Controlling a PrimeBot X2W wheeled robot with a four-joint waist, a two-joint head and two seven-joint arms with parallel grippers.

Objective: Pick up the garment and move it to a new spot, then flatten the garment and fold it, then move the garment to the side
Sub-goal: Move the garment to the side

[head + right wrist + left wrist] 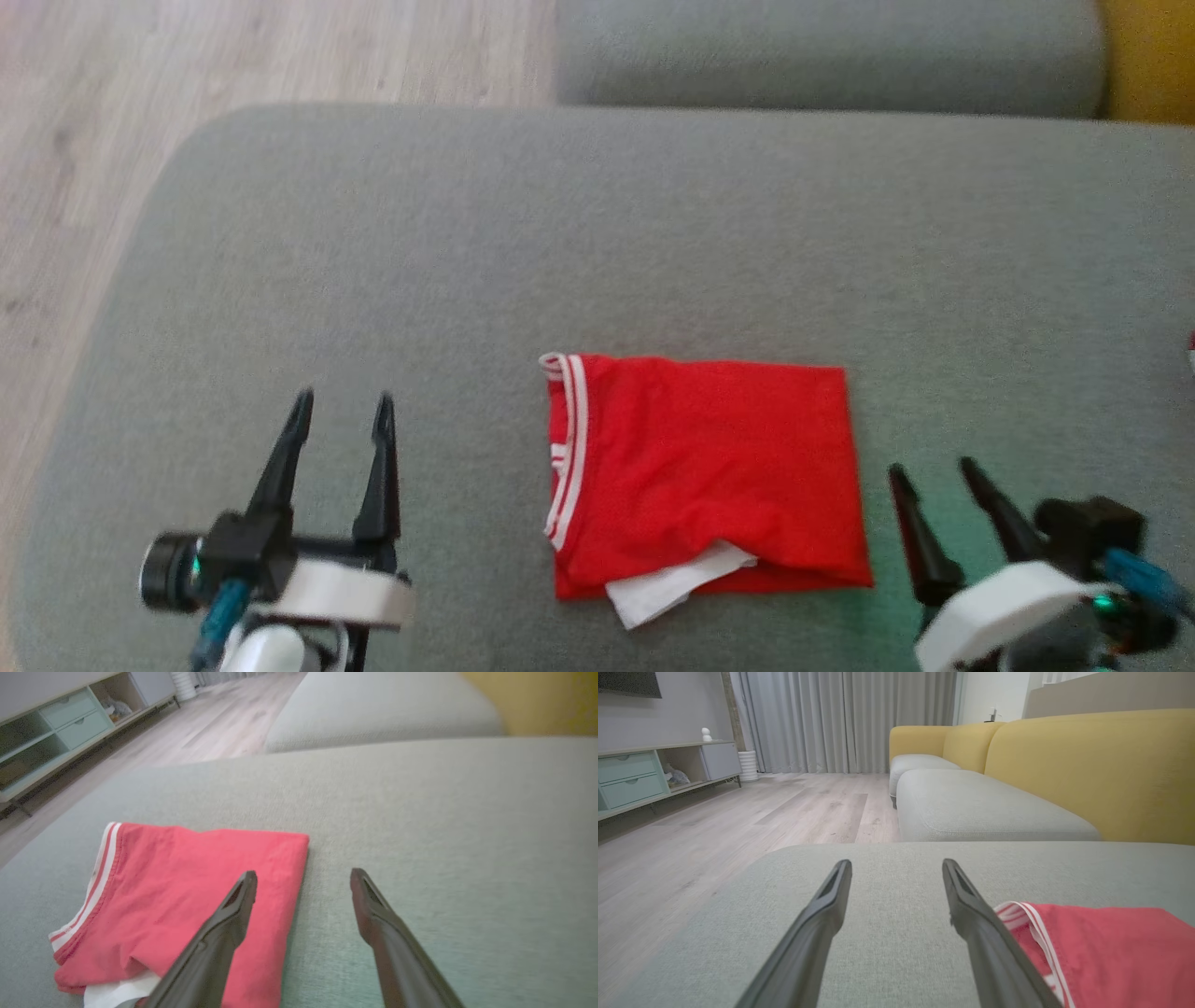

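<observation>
The garment (709,476) is red with white-striped trim, folded into a rough rectangle on the grey cushion (597,252). A white piece pokes out at its near edge. Its striped edge shows in the left wrist view (1101,947), and the whole fold lies low and left in the right wrist view (187,900). My left gripper (343,413) hovers open to the garment's left, nothing between its fingers (822,924). My right gripper (934,472) is open just off the garment's right edge, both fingers over the bare cushion.
The cushion's rounded left edge drops to a pale wood floor (84,140). A second grey cushion (822,47) lies beyond, with a yellow sofa back (1092,765) to the right. A low cabinet (654,774) stands by the far wall.
</observation>
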